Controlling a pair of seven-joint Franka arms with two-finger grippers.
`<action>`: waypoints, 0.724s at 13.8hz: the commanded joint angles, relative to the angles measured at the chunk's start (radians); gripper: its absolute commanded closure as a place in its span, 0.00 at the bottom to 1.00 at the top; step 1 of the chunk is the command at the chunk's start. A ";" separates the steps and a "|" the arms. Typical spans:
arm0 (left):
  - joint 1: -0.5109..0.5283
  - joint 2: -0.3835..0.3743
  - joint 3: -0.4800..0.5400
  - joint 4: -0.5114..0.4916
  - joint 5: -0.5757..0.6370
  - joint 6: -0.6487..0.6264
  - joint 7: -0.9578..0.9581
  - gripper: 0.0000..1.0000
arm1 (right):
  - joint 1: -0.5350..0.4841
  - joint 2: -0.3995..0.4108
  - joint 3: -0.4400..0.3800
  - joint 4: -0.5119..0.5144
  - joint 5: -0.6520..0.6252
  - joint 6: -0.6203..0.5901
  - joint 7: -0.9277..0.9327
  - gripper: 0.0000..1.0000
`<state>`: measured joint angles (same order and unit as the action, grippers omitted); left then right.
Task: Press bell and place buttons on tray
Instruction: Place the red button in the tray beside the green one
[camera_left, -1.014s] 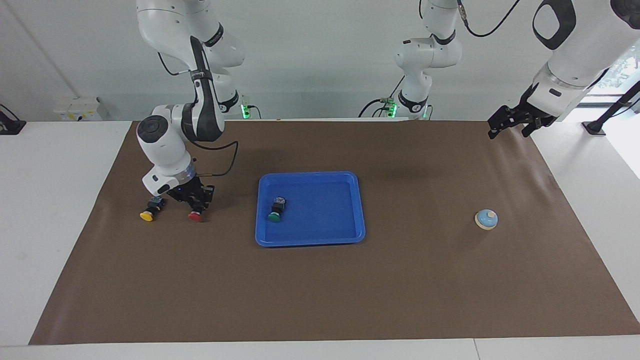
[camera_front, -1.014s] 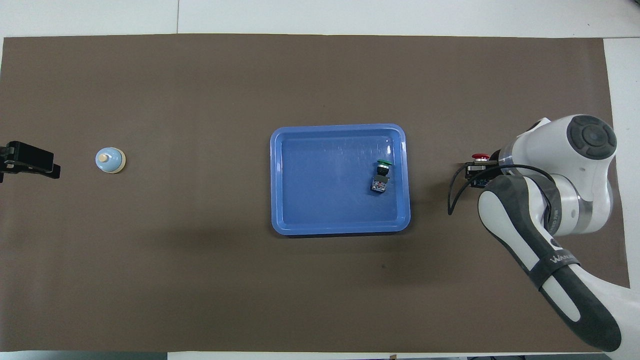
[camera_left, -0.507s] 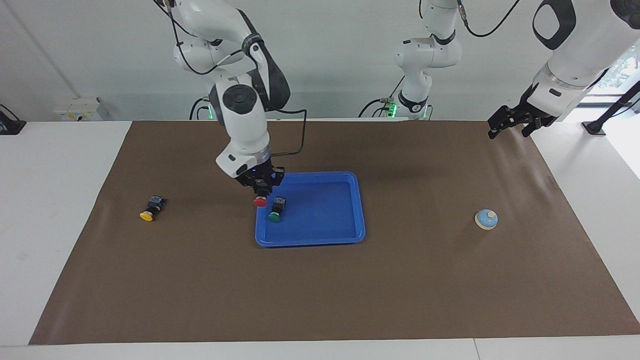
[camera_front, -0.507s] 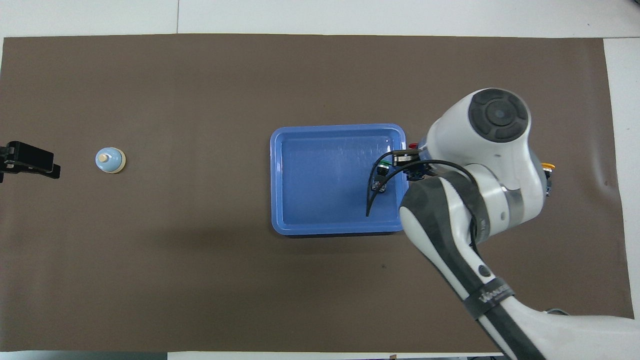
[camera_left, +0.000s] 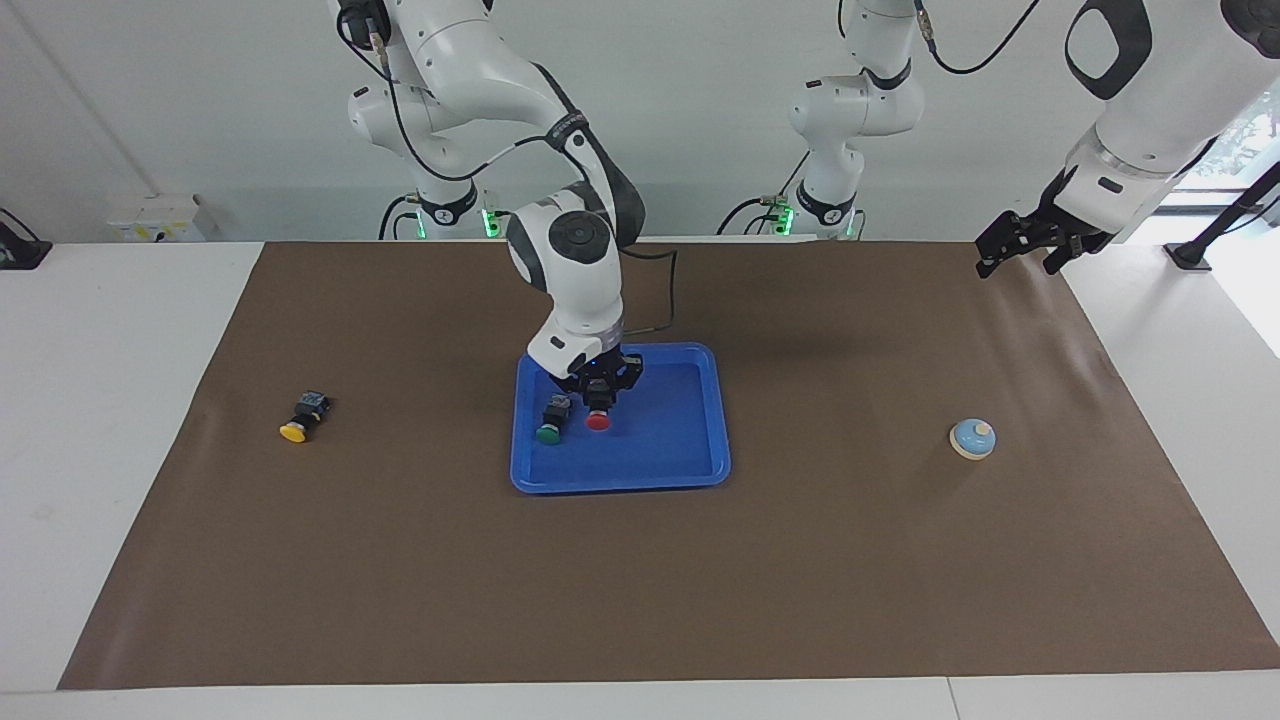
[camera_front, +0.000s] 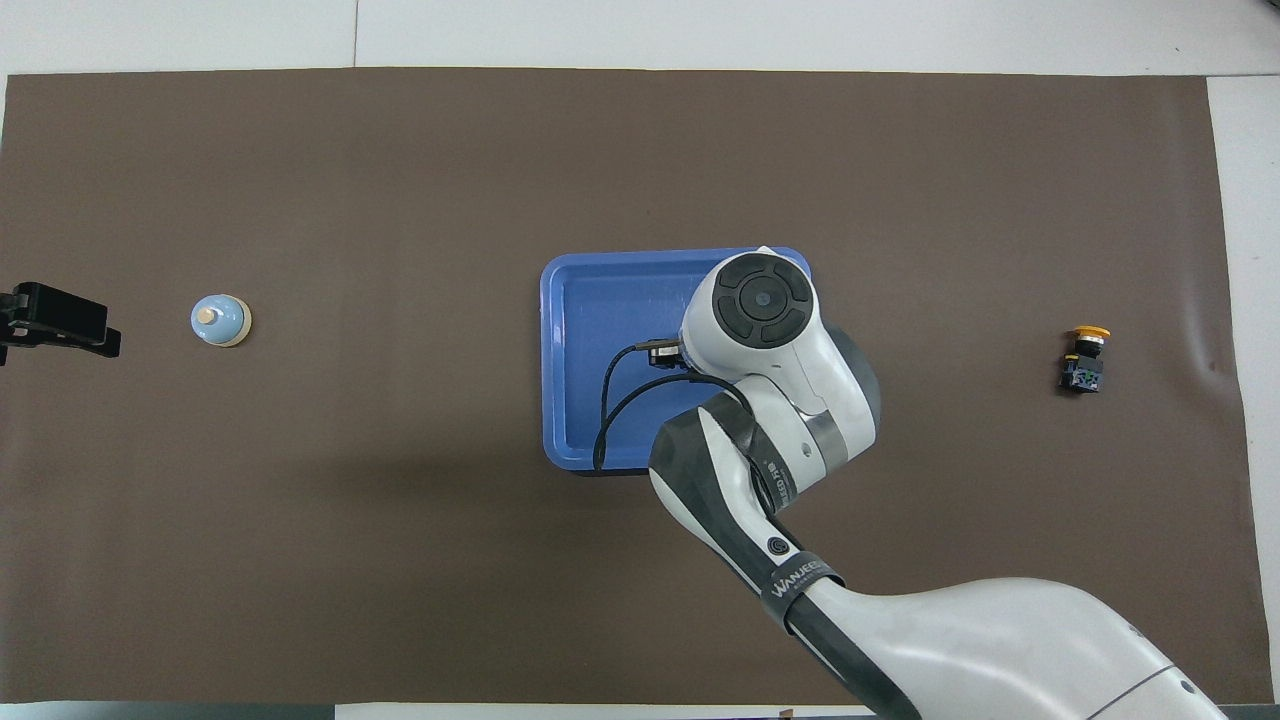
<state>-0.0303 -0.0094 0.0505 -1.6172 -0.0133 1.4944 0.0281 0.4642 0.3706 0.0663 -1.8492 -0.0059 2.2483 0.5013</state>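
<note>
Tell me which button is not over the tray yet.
The yellow button, alone on the brown mat toward the right arm's end; the green button and red button are over the tray.

I see a white worktop (camera_left: 120, 400) covered across most of its width by a brown paper mat (camera_left: 850, 560). A plain pale wall (camera_left: 700, 120) rises along the worktop's edge nearest the robots. A white socket box (camera_left: 160, 218) sits low against that wall. Daylight enters through a window (camera_left: 1240, 140) at the left arm's end. Lighting is even and soft.
</note>
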 joint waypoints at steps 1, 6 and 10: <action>0.003 -0.001 -0.001 -0.003 0.004 0.000 -0.005 0.00 | 0.011 0.028 -0.003 0.001 -0.011 0.045 0.019 1.00; 0.003 -0.003 0.000 -0.003 0.004 0.000 -0.005 0.00 | 0.011 0.025 -0.003 -0.002 0.001 0.036 0.094 0.00; 0.003 -0.003 0.000 -0.004 0.004 0.000 -0.005 0.00 | -0.030 -0.048 -0.014 0.044 0.001 -0.117 0.112 0.00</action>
<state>-0.0303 -0.0094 0.0505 -1.6173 -0.0133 1.4944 0.0281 0.4658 0.3840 0.0585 -1.8289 -0.0058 2.2256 0.6021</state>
